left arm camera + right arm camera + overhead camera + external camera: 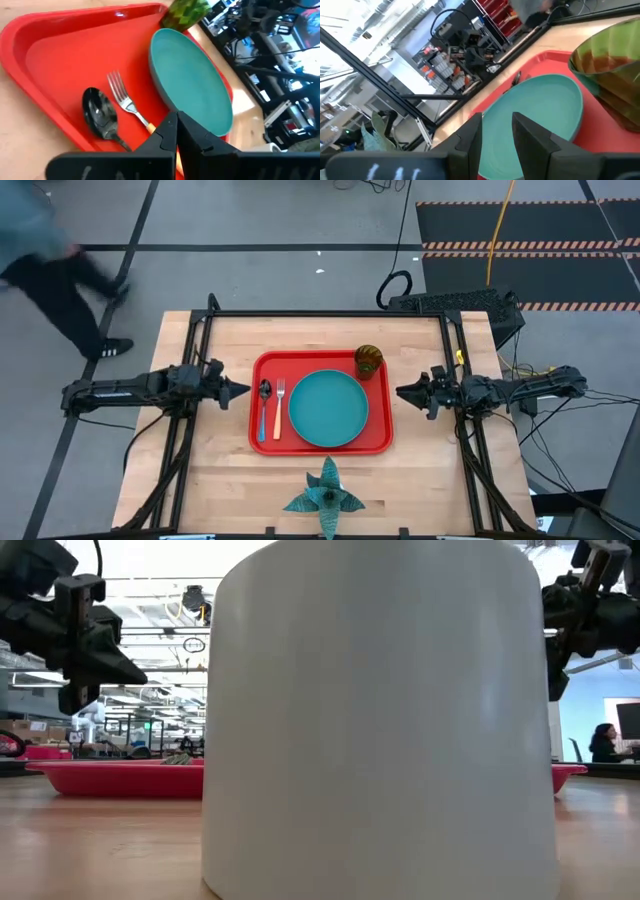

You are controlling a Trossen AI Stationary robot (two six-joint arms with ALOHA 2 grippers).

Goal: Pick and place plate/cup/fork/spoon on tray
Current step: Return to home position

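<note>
Now plate (pixel 328 408), cup (pixel 368 361), fork (pixel 279 408) and spoon (pixel 264 406) sit on the tray (pixel 380 440); left claw (pixel 240 390) pressed together, right claw (pixel 403 392) slightly spread.

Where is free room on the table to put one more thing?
Bare wood: the strip between the tray and the table edge past the cup, and both corners beside the star-shaped object. Crowded: the tray, with spoon, fork and plate; the left gripper and right gripper flank it.
</note>
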